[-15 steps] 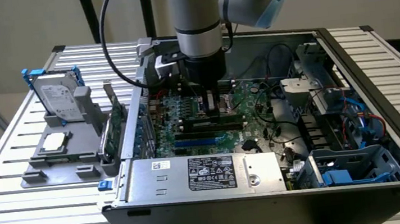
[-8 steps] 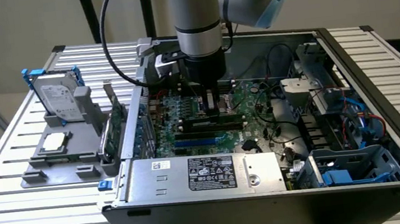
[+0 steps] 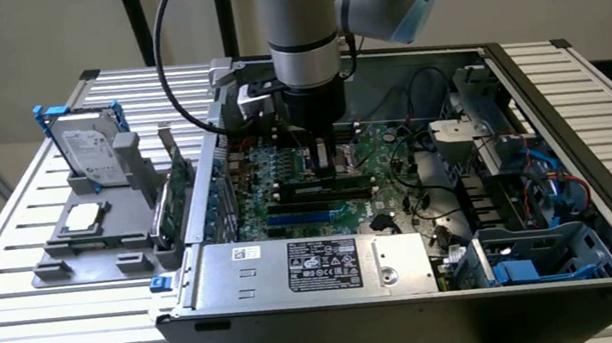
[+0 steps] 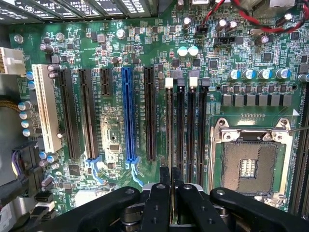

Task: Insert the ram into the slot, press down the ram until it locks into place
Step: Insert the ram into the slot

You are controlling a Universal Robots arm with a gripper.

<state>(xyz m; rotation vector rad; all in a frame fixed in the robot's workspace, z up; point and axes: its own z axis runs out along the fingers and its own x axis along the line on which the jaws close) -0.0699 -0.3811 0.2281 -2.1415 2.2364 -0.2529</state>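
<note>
Mid-motherboard (image 4: 120,53), the gripper (image 3: 321,154) pinches the ram (image 4: 171,193) edge-on just above the slot (image 4: 169,125). We judge insertion begun, as one of the four memory sockets holds the ram.

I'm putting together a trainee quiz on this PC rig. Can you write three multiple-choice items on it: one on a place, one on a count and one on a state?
1. In the exterior view, the hard drive stands at: A the right; B the left; C the middle.
2. How many bright-blue sockets are in the wrist view? A three; B two; C one.
3. The processor socket is: A empty; B under a cooler; C holding a chip.

Answers: 1 B, it sits on the grey fixture at that side. 2 C, the sockets beside it are black or white. 3 A, its bare contacts show.
</note>
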